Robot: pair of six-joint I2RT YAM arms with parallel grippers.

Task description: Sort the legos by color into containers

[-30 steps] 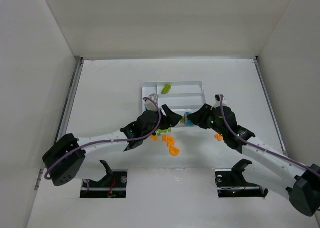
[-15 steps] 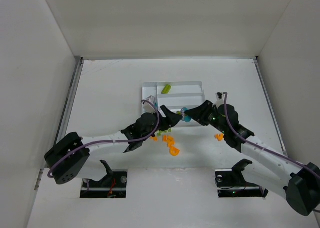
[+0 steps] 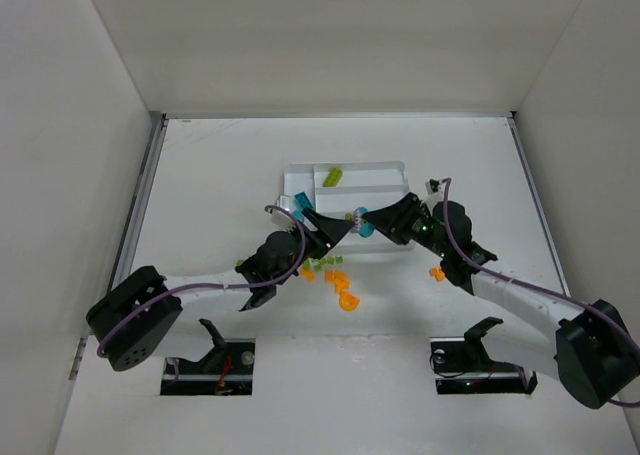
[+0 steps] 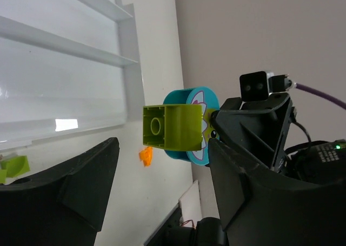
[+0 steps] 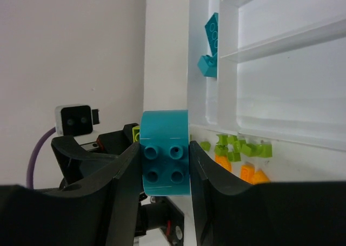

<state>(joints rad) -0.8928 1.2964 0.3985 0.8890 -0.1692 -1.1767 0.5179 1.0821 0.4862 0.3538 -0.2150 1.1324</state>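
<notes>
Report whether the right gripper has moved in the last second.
Yes. The right gripper, clamping the teal brick, moved left and farther over the white tray, toward its far wall.

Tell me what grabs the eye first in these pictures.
The two arms meet at the near edge of the white plastic divided tray. There the right gripper is clamped on a teal plastic brick that has a lime green plastic brick stuck to it. The left gripper has its fingers apart on either side of the green brick. Loose orange and green bricks lie on the table just in front.
</notes>
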